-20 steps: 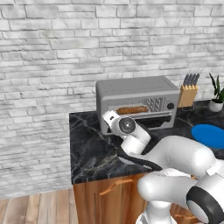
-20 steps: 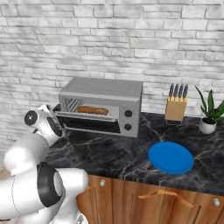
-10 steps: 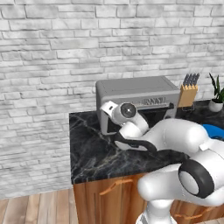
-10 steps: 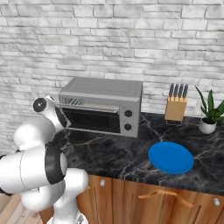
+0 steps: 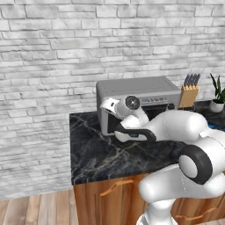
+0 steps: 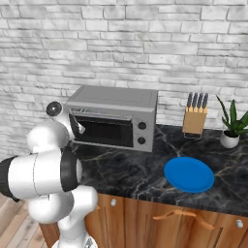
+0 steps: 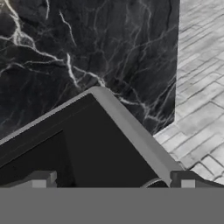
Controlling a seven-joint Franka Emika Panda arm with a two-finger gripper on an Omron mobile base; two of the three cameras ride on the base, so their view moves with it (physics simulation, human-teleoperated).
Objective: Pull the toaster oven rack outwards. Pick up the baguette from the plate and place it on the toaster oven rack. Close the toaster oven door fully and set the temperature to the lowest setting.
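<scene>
The grey toaster oven (image 6: 114, 99) stands at the back of the black marble counter, with two dark knobs (image 6: 141, 133) on its right panel. Its door (image 6: 104, 131) with the dark glass stands upright, shut or nearly shut. My gripper (image 6: 77, 125) is at the door's left end, open. In the hand view the door (image 7: 131, 127) lies close under the gripper (image 7: 113, 181), its grey frame between the wide-set fingertips (image 7: 40, 179). In the left base view the gripper (image 5: 110, 105) is at the oven's (image 5: 136, 88) left front corner. The blue plate (image 6: 189, 174) is bare. The baguette and the rack are hidden.
A wooden knife block (image 6: 194, 118) and a potted plant (image 6: 232, 128) stand right of the oven against the brick wall. The counter's left edge (image 5: 72, 149) drops to a wooden floor (image 7: 201, 87). My white arm crosses in front of the oven in the left base view.
The door has swung up from lying open to upright, and my hand has risen with it at its left end. The baguette seen inside earlier is now covered by the door.
</scene>
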